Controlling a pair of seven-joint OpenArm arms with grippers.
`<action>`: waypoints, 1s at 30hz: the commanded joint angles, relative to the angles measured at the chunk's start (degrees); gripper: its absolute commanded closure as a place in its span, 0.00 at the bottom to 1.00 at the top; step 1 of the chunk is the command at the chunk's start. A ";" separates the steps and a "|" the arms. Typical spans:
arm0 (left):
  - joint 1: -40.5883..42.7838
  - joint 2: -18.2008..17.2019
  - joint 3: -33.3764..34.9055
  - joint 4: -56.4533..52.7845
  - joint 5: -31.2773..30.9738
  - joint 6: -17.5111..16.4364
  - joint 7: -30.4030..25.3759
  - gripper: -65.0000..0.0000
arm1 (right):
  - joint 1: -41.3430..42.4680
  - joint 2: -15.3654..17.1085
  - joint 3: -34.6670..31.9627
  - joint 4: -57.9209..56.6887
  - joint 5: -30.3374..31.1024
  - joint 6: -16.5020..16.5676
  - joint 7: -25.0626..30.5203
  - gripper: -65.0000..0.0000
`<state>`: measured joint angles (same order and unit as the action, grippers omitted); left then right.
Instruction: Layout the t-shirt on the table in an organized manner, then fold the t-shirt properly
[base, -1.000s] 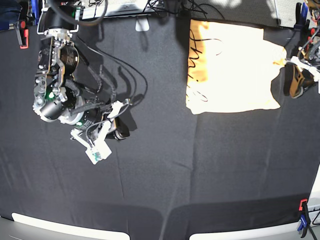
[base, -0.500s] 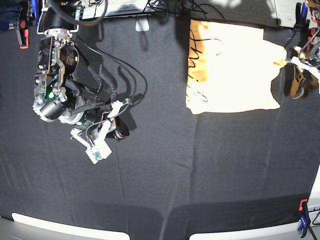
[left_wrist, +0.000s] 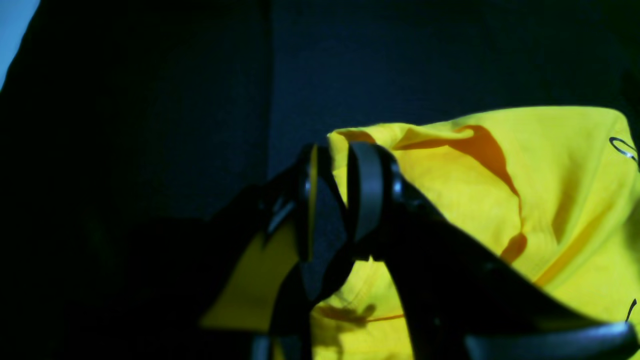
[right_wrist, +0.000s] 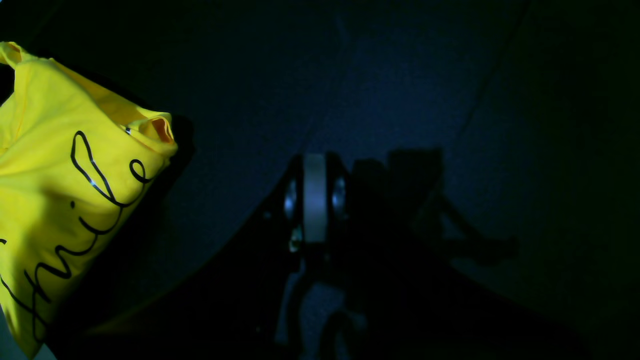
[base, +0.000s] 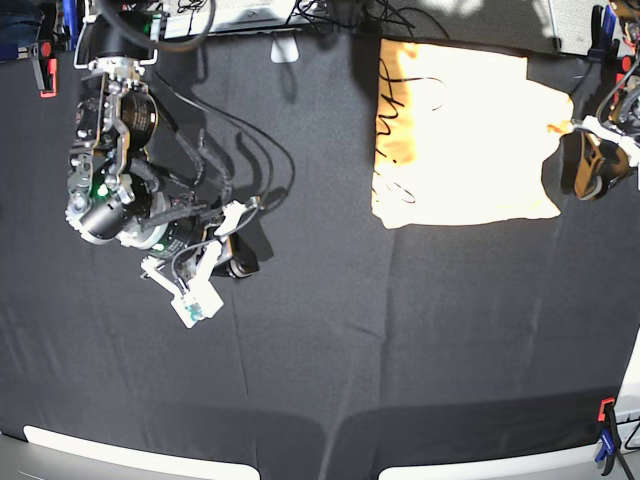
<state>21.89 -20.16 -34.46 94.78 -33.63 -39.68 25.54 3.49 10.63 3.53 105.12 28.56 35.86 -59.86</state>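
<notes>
The pale yellow t-shirt (base: 460, 130) lies folded into a rough rectangle at the back right of the black table (base: 350, 350), with its dark script marks along the left edge. My left gripper (base: 574, 130) sits at the shirt's right edge. In the left wrist view my left gripper (left_wrist: 337, 190) is shut on nothing, above the t-shirt (left_wrist: 500, 200). My right gripper (base: 238, 265) is held high over bare cloth at the left, far from the shirt. The right wrist view shows my right gripper (right_wrist: 315, 200) shut on nothing, with the t-shirt (right_wrist: 60, 200) off to its left.
A red clamp (base: 45, 75) sits at the back left edge. A red and blue clamp (base: 605, 435) is at the front right corner. Cables and equipment (base: 250, 15) run along the back edge. White strips (base: 140, 462) line the front edge.
The shirt's right edge still draws out into a small point at the left gripper, which has stayed in place. The right arm has not moved.
</notes>
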 joint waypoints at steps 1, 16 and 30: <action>-0.13 -0.96 -0.33 1.11 -1.01 -0.32 -1.55 1.00 | 1.07 0.33 0.22 1.11 0.85 0.26 0.79 1.00; 5.46 -0.94 -0.33 1.11 -12.04 -0.32 7.72 1.00 | 1.11 0.31 -4.04 -1.07 4.83 2.14 0.74 1.00; 15.06 -0.98 0.15 4.15 -21.29 -0.32 20.37 1.00 | 6.23 0.28 -16.09 -9.92 -3.26 2.12 8.48 1.00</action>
<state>36.58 -20.51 -34.09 97.89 -53.91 -39.51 46.65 8.29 10.68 -12.78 94.15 24.84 37.71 -52.93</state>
